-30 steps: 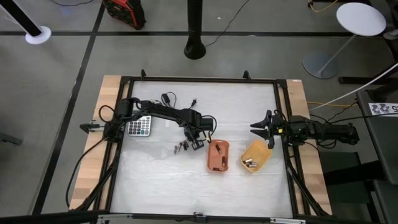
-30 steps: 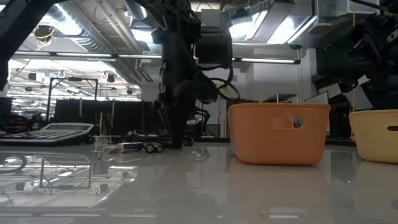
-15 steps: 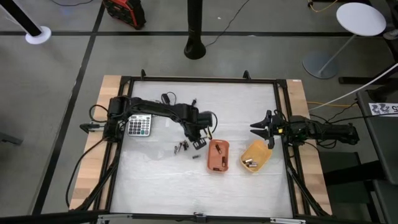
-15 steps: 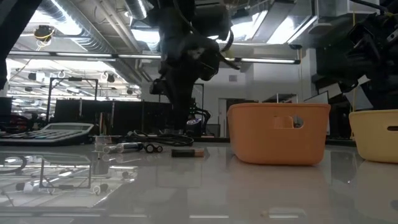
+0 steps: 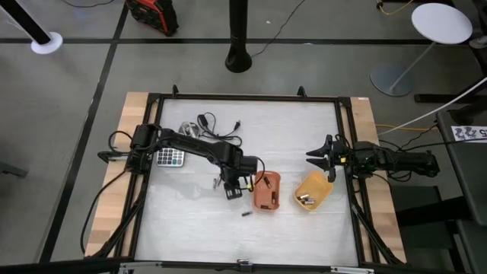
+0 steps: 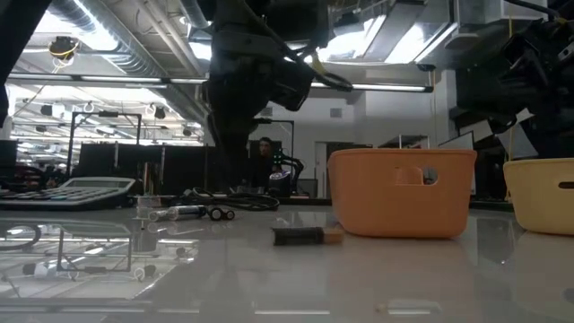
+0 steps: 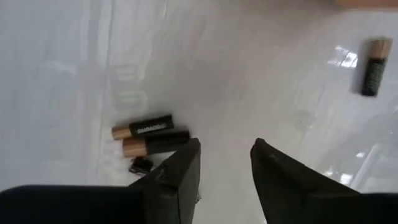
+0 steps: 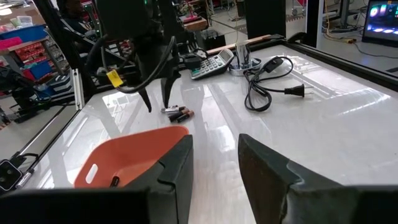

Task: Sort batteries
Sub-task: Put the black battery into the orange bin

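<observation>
My left gripper (image 5: 232, 187) hangs open, pointing down, above the white table just left of the orange tray (image 5: 266, 191); nothing is between its fingers (image 7: 225, 146). Under it two dark batteries with gold ends (image 7: 149, 135) lie side by side on the table (image 5: 219, 181). One more battery (image 5: 246, 214) lies alone on its side nearer the front edge (image 6: 307, 235), close to the orange tray's near end. A yellow tray (image 5: 313, 189) holds a few batteries (image 5: 307, 200). My right gripper (image 5: 316, 157) waits open at the right rail (image 8: 214, 138).
A grey calculator (image 5: 170, 157) and a black coiled cable with plug (image 5: 207, 125) lie at the far left. The black frame rails (image 5: 348, 183) border the table. White table surface lies free toward the front edge (image 5: 228, 236).
My left gripper has risen and gone toward the near edge, beside the orange tray. A battery that was not on the table a second ago has dropped next to the tray, then rolled toward the near edge, where it lies on its side.
</observation>
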